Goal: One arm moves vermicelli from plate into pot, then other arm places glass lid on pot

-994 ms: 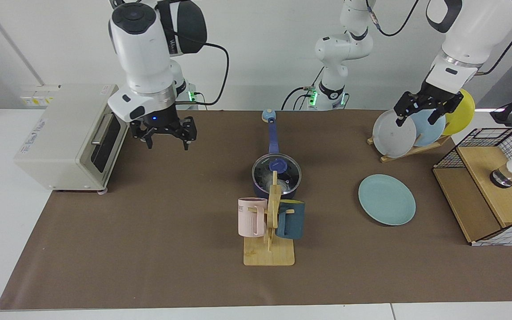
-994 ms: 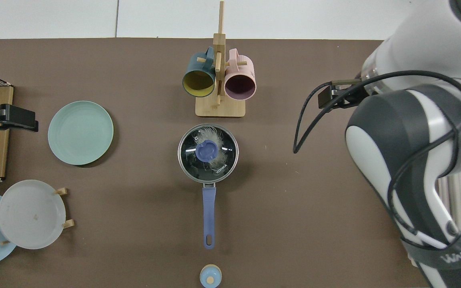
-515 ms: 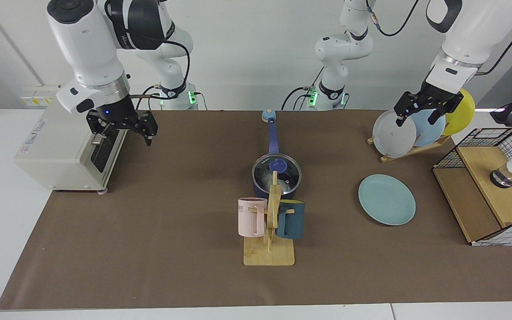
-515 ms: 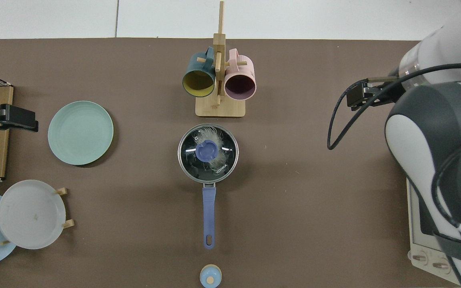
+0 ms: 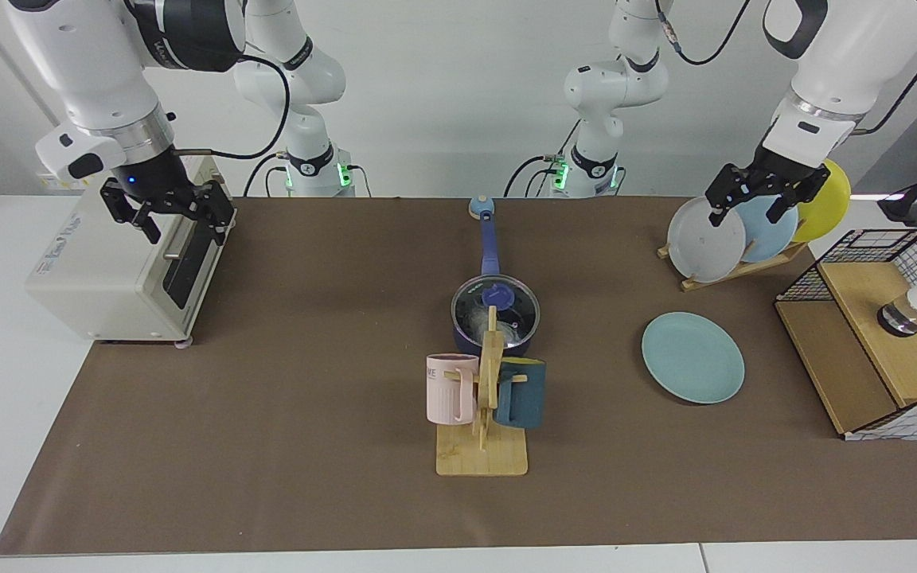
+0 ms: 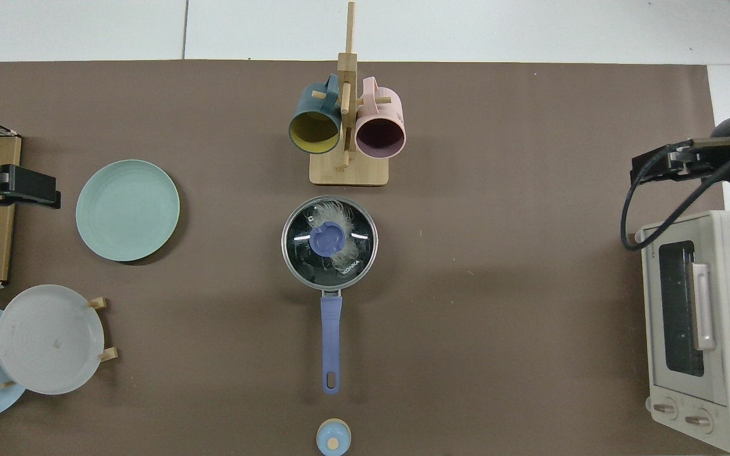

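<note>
The dark navy pot (image 5: 459,339) stands mid-table, its long blue handle (image 6: 331,342) pointing toward the arms' bases. The glass lid (image 6: 301,253) with its blue knob (image 5: 498,297) lies on the pot. White vermicelli (image 6: 339,215) shows through the glass, inside the pot. The teal plate (image 5: 692,356) (image 6: 128,209) lies flat and bare. My right gripper (image 5: 182,225) hangs open and holds nothing above the toaster oven, far from the pot. My left gripper (image 5: 746,213) waits open over the plate rack.
A toaster oven (image 5: 120,267) sits at the mat's edge under the right arm. A wooden mug stand (image 5: 484,446) with a pink mug and a dark teal mug is just in front of the pot. Upright plates fill a rack (image 5: 733,267). A wire-sided wooden box (image 5: 876,342) stands beside it.
My right arm has swung away from the mat's middle and risen, and its gripper now hangs over the toaster oven. The left arm, pot, lid and plate have not moved.
</note>
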Controlling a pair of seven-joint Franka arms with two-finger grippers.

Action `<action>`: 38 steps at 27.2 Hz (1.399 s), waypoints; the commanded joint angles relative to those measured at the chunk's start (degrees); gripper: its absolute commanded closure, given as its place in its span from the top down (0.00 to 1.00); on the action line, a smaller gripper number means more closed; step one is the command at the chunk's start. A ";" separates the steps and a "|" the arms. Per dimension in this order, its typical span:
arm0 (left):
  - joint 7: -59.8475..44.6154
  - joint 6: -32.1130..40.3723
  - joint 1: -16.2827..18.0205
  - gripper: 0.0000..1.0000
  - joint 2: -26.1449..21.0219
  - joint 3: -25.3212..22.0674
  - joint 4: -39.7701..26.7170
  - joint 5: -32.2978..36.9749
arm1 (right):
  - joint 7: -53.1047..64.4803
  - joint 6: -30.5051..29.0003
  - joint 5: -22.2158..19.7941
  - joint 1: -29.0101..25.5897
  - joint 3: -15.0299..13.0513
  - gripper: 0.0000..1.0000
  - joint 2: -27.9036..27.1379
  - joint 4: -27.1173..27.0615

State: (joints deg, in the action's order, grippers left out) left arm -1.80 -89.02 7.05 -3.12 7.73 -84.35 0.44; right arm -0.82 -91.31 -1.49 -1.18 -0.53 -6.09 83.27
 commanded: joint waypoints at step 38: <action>0.04 -0.10 -0.11 1.00 1.18 -0.26 -1.09 -0.18 | 3.37 3.60 1.66 0.91 1.33 0.99 12.25 11.83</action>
State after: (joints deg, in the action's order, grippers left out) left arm -1.80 -89.02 7.05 -3.12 7.73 -84.35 0.44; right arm 1.37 -84.97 -1.09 -0.15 0.96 4.92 92.86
